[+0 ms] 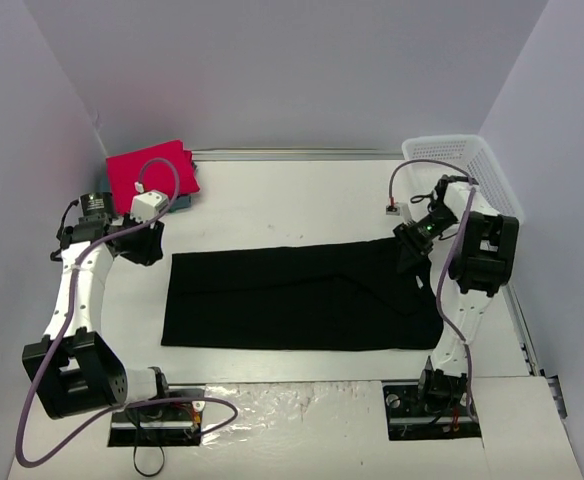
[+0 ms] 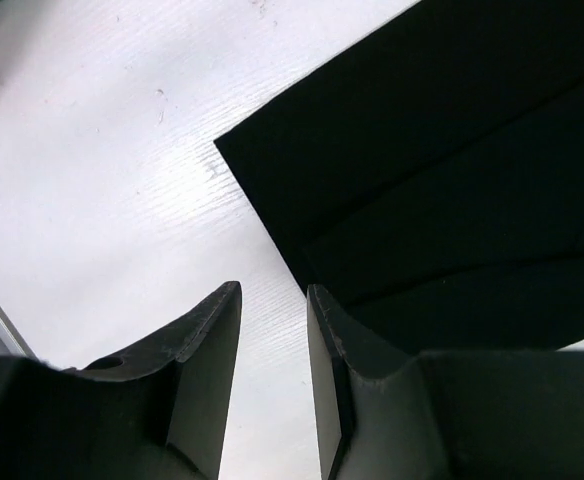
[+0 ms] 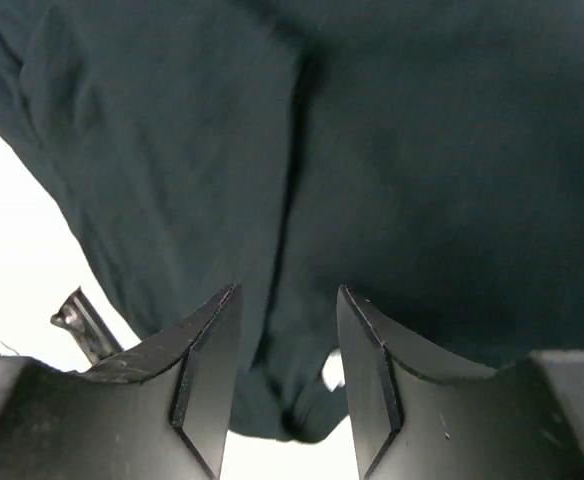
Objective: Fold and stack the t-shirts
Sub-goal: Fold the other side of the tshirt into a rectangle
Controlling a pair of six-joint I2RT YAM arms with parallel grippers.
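The black t-shirt (image 1: pixel 302 295) lies flat across the middle of the table as a long folded band. My left gripper (image 1: pixel 148 243) hovers just off its far left corner. In the left wrist view the left gripper (image 2: pixel 272 292) is open, with bare table between its fingers and the black t-shirt's corner (image 2: pixel 422 170) just ahead to the right. My right gripper (image 1: pixel 410 252) is over the shirt's far right corner. Seen from the right wrist, the right gripper (image 3: pixel 289 292) stands open above the black t-shirt's rumpled cloth (image 3: pixel 302 150), gripping nothing. A folded red-pink t-shirt (image 1: pixel 149 172) lies at the back left.
A white mesh basket (image 1: pixel 460 158) stands at the back right, close behind the right arm. A darker cloth edge (image 1: pixel 184 203) shows under the red-pink shirt. Walls close the table in at the left, back and right.
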